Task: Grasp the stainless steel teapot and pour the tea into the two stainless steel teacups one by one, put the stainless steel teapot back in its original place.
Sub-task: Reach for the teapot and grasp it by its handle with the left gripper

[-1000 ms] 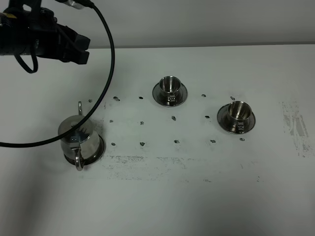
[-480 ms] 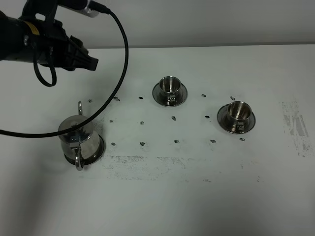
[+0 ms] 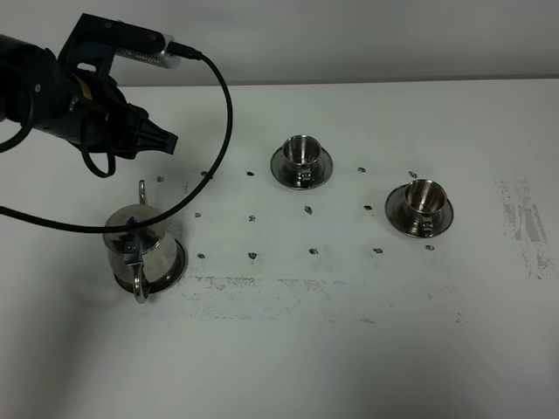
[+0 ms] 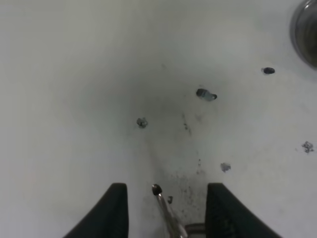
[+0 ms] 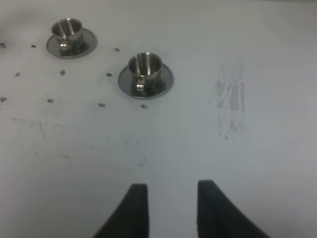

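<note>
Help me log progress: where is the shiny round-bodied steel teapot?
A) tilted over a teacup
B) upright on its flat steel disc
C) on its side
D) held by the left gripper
B: the shiny round-bodied steel teapot stands upright on its flat round steel disc, with the left gripper apart from it.

The teapot (image 3: 136, 239), middle teacup (image 3: 301, 151) and right teacup (image 3: 422, 197) are glossy steel, the table (image 3: 349, 358) matt, scuffed white.

Seemingly a robot test lab: scuffed, dark-speckled white counter (image 3: 349, 358), bare pale wall (image 3: 367, 39) along the top, black cabled robot arm (image 3: 52, 96) upper left.
</note>
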